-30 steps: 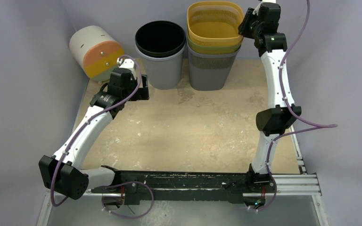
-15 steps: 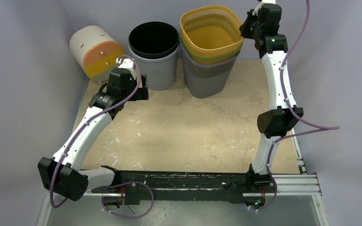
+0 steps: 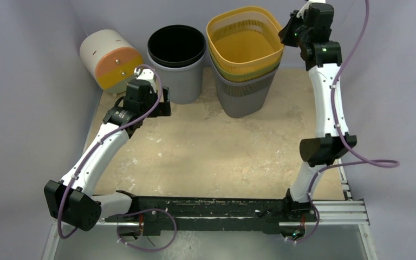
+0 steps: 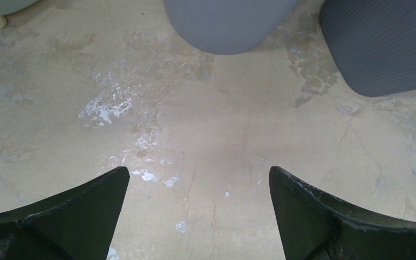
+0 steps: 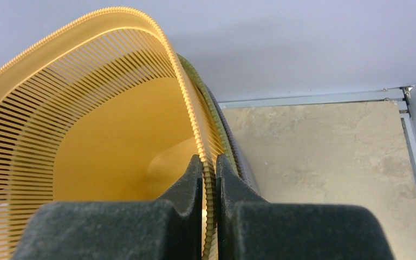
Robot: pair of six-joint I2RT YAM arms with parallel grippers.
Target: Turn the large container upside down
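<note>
Top view: a worn beige tabletop (image 3: 206, 157) sits between pale lilac walls. At its back edge, right of centre, the yellow slatted plastic basket (image 3: 244, 43) stands mouth up. It is nested innermost in a green basket (image 3: 247, 69) and a grey ribbed basket (image 3: 244, 103), with its base-to-mouth axis leaning slightly. The right gripper (image 3: 288, 33) meets its right-hand rim, so this arm is clearly the nearer one. The left gripper (image 3: 162, 104) hangs well apart, beside the grey round bin (image 3: 180, 81).

Left wrist view: the left gripper (image 4: 199, 173) has its jaws spread wide over bare table, holding nothing.

Right wrist view: the right gripper (image 5: 209, 162) is pinched closed on the yellow rim, one finger inside and one outside. The basket (image 5: 103, 141) opens away to the left, thin-walled and springy-looking, so the flip would probably pivot about this rim grip
</note>
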